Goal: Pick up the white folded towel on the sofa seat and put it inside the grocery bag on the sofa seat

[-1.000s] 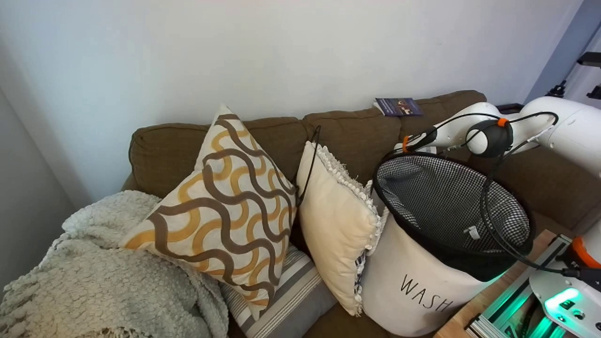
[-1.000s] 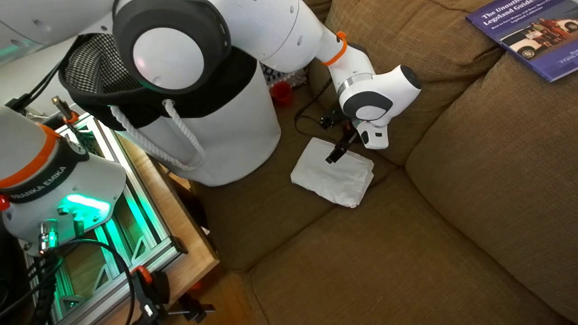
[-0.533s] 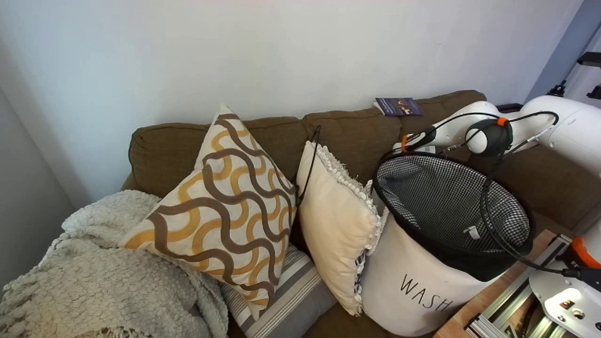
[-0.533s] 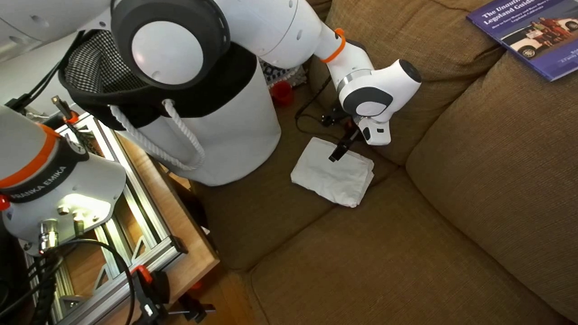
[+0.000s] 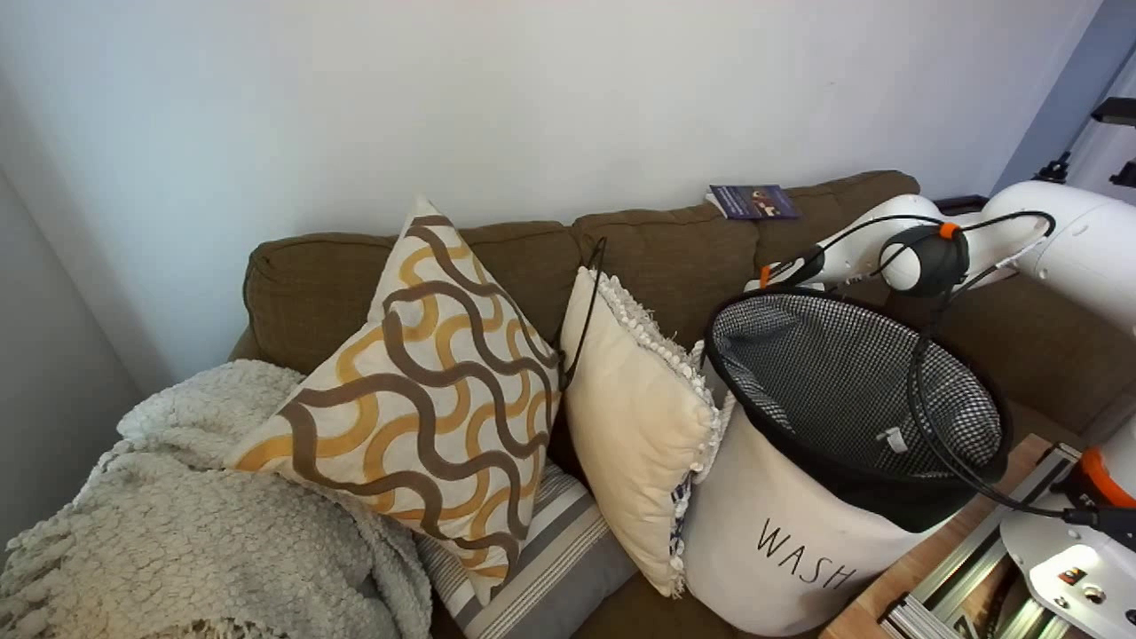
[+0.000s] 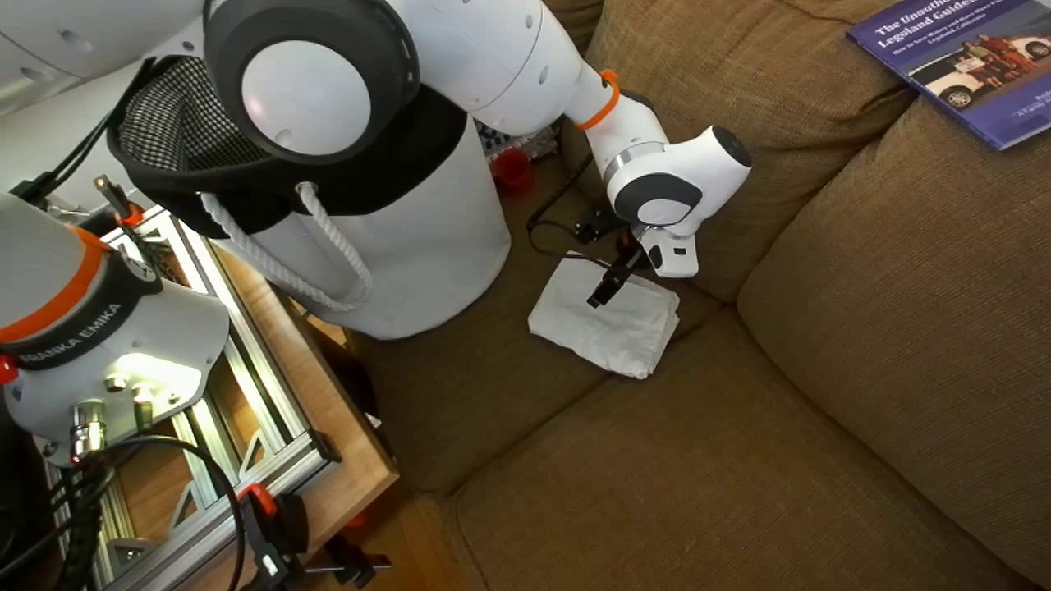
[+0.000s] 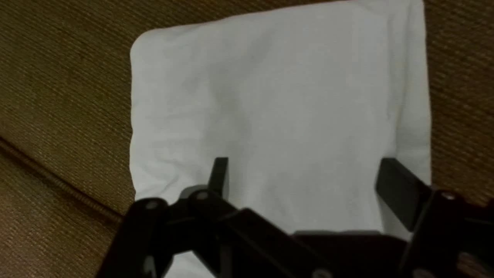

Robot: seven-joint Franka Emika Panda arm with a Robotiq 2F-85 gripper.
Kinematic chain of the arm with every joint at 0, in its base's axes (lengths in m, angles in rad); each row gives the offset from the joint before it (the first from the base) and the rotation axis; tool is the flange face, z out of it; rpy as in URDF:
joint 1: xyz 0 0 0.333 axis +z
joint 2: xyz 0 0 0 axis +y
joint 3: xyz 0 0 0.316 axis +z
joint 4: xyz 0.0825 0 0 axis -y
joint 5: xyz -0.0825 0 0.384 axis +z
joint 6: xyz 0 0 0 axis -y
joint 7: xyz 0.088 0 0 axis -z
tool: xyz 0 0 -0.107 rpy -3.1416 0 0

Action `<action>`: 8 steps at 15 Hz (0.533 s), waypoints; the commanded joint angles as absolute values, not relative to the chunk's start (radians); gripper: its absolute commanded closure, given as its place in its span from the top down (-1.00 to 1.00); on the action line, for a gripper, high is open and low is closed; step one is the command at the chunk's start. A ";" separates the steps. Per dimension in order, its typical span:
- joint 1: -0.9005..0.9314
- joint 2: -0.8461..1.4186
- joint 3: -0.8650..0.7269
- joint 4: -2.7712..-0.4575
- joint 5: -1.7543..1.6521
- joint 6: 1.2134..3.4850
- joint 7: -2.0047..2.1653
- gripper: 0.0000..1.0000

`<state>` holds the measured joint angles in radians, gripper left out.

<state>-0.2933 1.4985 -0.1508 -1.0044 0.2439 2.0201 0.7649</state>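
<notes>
The white folded towel [image 6: 608, 328] lies flat on the brown sofa seat in an exterior view, and it fills most of the wrist view [image 7: 301, 96]. My gripper [image 7: 303, 170] is open, with its two black fingers spread over the towel and only towel surface seen between them. Whether the tips touch the cloth I cannot tell. In an exterior view the gripper [image 6: 608, 286] is over the towel's back part. A white fabric bag with a black rim and "WASH" lettering [image 5: 781, 532] stands on the seat; it also shows in an exterior view [image 6: 427, 254]. No other grocery bag shows.
A cream pillow [image 5: 630, 426] leans beside the bag, with a patterned pillow [image 5: 444, 382] and fleece blanket [image 5: 222, 524] further along. A red cup [image 6: 513, 170] sits behind the bag. A book [image 6: 969, 66] lies on the sofa back. My base stands on a wooden table [image 6: 361, 468].
My gripper rose slightly, then moved down and a little to the left over the towel in an exterior view. The base light turned from green to white. The towel has not moved.
</notes>
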 commanded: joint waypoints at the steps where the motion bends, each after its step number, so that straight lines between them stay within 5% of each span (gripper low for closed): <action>1: -0.295 1.499 -0.152 -1.033 0.232 2.031 0.761 0.31; 6: -0.292 1.498 -0.153 -1.044 0.233 2.029 0.759 -0.43; 7: -0.293 1.498 -0.153 -1.042 0.233 2.026 0.760 -0.30; 8: -0.295 1.498 -0.142 -1.036 0.235 2.037 0.737 0.26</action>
<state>-0.2924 1.4983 -0.1509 -1.0305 0.2432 2.0201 0.7643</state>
